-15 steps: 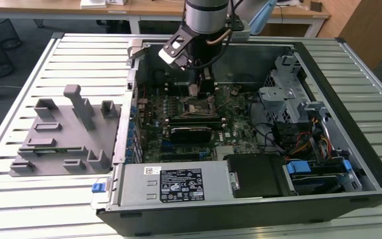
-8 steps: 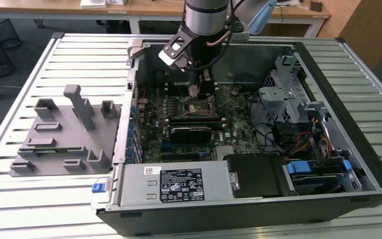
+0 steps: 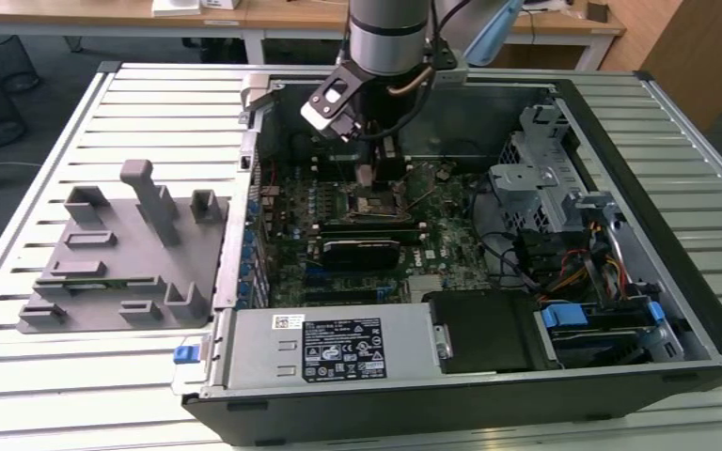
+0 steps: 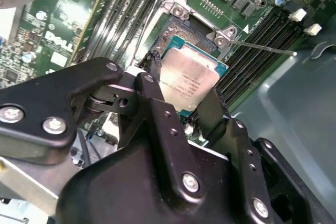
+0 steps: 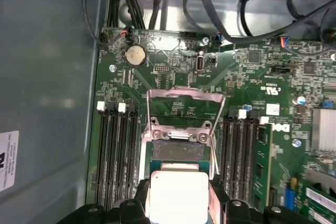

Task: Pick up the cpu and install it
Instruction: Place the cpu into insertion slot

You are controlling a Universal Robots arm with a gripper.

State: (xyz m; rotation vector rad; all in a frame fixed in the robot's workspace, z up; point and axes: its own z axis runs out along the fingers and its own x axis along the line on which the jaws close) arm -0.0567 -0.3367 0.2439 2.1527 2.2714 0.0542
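The cpu (image 4: 193, 77), a flat square chip with a silver top plate, sits tilted between my gripper's (image 4: 184, 98) two black fingers (image 4: 152, 95), which are shut on its opposite edges. It hangs just above the open motherboard socket (image 5: 177, 150), whose metal load plate (image 5: 186, 109) is swung up. In the first wrist view the cpu (image 5: 178, 195) covers the near part of the socket. In the exterior view my gripper (image 3: 368, 177) reaches down into the open computer case (image 3: 662, 310), right above the socket (image 3: 378, 209).
Memory slots (image 5: 118, 156) flank the socket on both sides, and cables (image 5: 173, 3) run along the case wall. A black module (image 3: 361, 250) lies below the socket. A grey plastic tray (image 3: 110, 254) with upright blocks stands on the exterior view's left of the case.
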